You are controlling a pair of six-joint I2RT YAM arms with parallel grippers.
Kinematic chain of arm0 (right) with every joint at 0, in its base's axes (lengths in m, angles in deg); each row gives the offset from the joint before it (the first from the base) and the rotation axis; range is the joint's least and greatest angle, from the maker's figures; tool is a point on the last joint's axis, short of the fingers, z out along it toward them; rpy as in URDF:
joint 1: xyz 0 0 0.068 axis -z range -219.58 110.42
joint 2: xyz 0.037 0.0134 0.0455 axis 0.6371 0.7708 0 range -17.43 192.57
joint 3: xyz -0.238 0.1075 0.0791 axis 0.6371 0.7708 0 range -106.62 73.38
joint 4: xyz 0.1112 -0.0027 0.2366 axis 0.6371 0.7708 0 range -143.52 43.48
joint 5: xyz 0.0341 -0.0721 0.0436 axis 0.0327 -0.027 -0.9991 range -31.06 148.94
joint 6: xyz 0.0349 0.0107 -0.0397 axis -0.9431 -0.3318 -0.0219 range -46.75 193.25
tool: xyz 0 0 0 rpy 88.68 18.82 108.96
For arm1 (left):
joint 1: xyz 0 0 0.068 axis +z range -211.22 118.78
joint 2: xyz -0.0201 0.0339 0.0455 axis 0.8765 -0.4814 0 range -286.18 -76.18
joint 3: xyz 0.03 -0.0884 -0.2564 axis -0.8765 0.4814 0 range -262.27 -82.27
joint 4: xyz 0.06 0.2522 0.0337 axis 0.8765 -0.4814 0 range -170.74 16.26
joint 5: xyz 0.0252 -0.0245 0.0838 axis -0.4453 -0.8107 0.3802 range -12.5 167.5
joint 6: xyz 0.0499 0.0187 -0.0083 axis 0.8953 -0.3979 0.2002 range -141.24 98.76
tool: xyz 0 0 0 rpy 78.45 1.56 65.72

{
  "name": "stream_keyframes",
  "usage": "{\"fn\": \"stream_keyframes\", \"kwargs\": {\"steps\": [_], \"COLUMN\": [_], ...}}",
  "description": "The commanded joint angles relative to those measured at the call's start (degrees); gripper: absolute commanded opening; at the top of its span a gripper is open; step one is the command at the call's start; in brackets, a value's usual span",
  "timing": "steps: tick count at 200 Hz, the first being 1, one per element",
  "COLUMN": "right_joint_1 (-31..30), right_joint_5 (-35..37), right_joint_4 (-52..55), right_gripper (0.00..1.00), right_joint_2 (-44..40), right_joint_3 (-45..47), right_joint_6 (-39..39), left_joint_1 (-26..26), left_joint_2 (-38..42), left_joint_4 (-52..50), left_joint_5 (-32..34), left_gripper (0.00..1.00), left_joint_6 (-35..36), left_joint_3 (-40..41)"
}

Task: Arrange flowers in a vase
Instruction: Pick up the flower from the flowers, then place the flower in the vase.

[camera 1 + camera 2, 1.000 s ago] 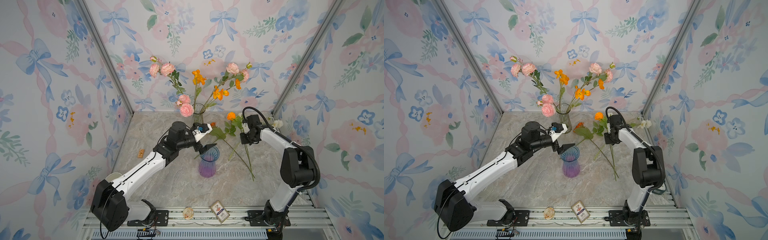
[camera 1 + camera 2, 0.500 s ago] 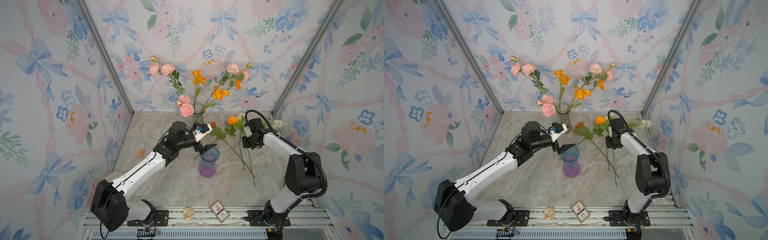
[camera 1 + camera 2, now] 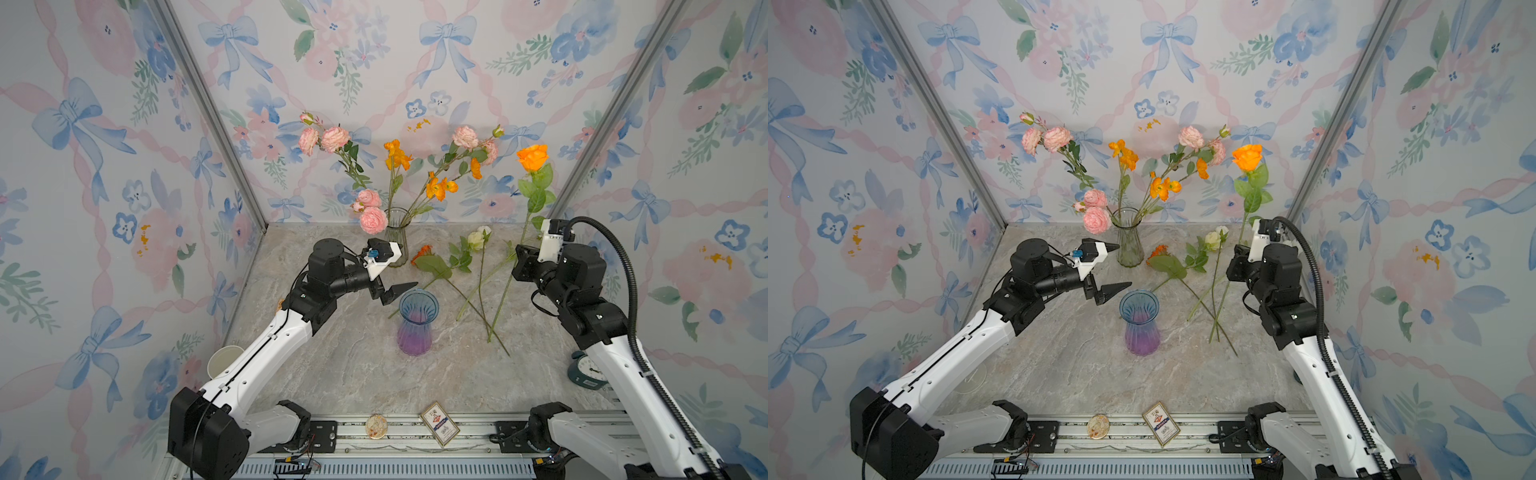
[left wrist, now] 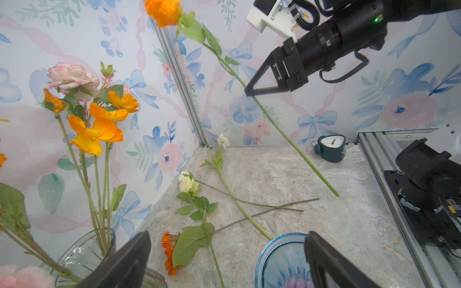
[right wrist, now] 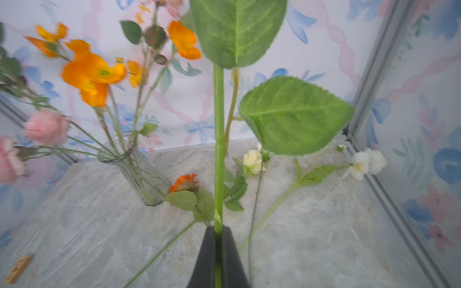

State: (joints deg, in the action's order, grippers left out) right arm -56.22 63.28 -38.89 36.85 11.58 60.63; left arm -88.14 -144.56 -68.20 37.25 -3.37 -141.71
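The right gripper [image 5: 218, 228] has its two dark fingers [image 5: 205, 259] pressed together on the green stem of the orange rose [image 3: 532, 157]. In the right wrist view the stem runs straight out from between them, past two broad leaves. In both top views the rose stands tilted. Its bloom is up by the back wall, at the right end of the bouquet, and its stem slopes down past the gripper towards the table [image 3: 353, 374]. Whether the cut end touches the marbled surface cannot be told. The left wrist view shows the grip falling roughly midway along the stem.

The left gripper [image 3: 1119, 267] has its fingers [image 4: 129, 259] spread wide apart and holds nothing. It hovers just behind the blue-to-purple vase [image 3: 417, 328], on the left arm's side, with its lower fingertip close to the vase's rim. That vase stands upright near the middle of the table.

Behind it, near the back wall, a clear glass vase [image 3: 398, 237] holds pink blooms [image 3: 373, 219] and orange poppies [image 3: 438, 189] on long stems. Between the two arms, three more flowers lie flat on the table with their stems crossing: a small orange flower [image 3: 422, 252], a cream bloom [image 3: 475, 240] and a white bloom [image 4: 223, 141] nearest the corner. A teal alarm clock [image 3: 586, 372] sits at the table's edge beside the right arm.
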Motion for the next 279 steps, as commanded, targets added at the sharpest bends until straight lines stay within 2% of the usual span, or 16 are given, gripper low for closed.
{"fn": "stream_keyframes", "kwargs": {"steps": [1,35,76,90,106,145,176,232,279], "right_joint_1": [-8.77,-19.02,-22.82,-24.32,-26.27,-28.78,-29.54,-29.85,-31.06], "right_joint_5": [2.67,0.32,-5.13,-6.36,-6.9,-10.27,-13.21,-15.21,-14.31], "right_joint_4": [-8.75,-17.29,-24.04,-25.24,-26.75,-33.82,-31.17,-27.34,-29.66], "right_gripper": [0.0,0.0,0.0,0.0,0.0,0.0,0.0,0.0,0.0], "right_joint_2": [-2.25,-2.35,3.46,6.1,8.83,13.07,15.3,17.05,19.69], "right_joint_3": [-0.72,-2.79,-9.9,-12.51,-13.93,-10.98,-9.92,-3.46,1.44], "right_joint_6": [7.7,14.97,15.2,14.98,15.27,14.69,14.86,14.74,12.29], "left_joint_1": [-0.02,-0.3,-0.59,-2.02,-2.22,-2.61,-2.62,-1.22,-0.86], "left_joint_2": [1.78,7.64,14.55,14.69,12.96,11.39,13.65,17.16,17.48], "left_joint_4": [-4.88,-5.47,-5.29,-5.15,-5.1,-5.03,-5.09,-5.47,-5.46], "left_joint_5": [-2.17,-2.94,-0.14,2.33,0.97,0.35,2.29,2.01,0.99], "left_gripper": [0.98,0.98,0.98,0.98,0.98,0.98,0.98,0.98,0.98], "left_joint_6": [0.72,-0.95,-2.21,-2.21,-2.44,-3.01,-2.52,-2.29,-2.4], "left_joint_3": [-1.34,5.51,13.69,14.23,13.77,13.16,13.85,13.72,13.52]}}
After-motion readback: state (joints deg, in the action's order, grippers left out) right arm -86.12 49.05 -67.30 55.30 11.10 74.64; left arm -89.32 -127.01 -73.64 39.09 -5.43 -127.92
